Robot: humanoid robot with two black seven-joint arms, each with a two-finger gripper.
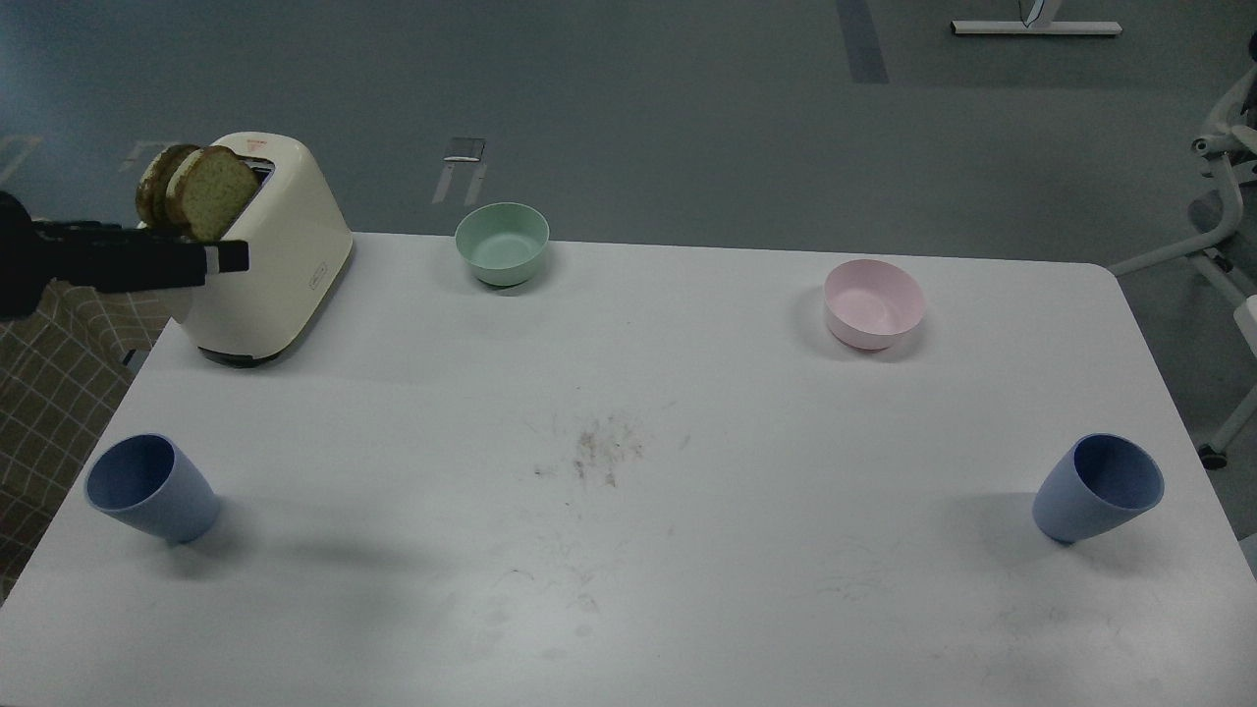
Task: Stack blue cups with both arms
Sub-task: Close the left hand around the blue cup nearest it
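Two periwinkle-blue cups stand upright on the white table [628, 550]. One blue cup [149, 488] is near the front left edge, the other blue cup [1098, 488] near the front right edge. They are far apart. My left gripper [231, 257] reaches in from the left edge as a thin dark bar with a pale tip, in front of the toaster and well above and behind the left cup. It holds nothing that I can see, and its two fingers cannot be told apart. My right arm is out of view.
A cream toaster [275, 265] with two bread slices [191, 191] stands at the back left. A mint-green bowl [502, 242] sits at the back middle, a pink bowl [874, 302] at the back right. A chair base [1223, 265] stands off the right side.
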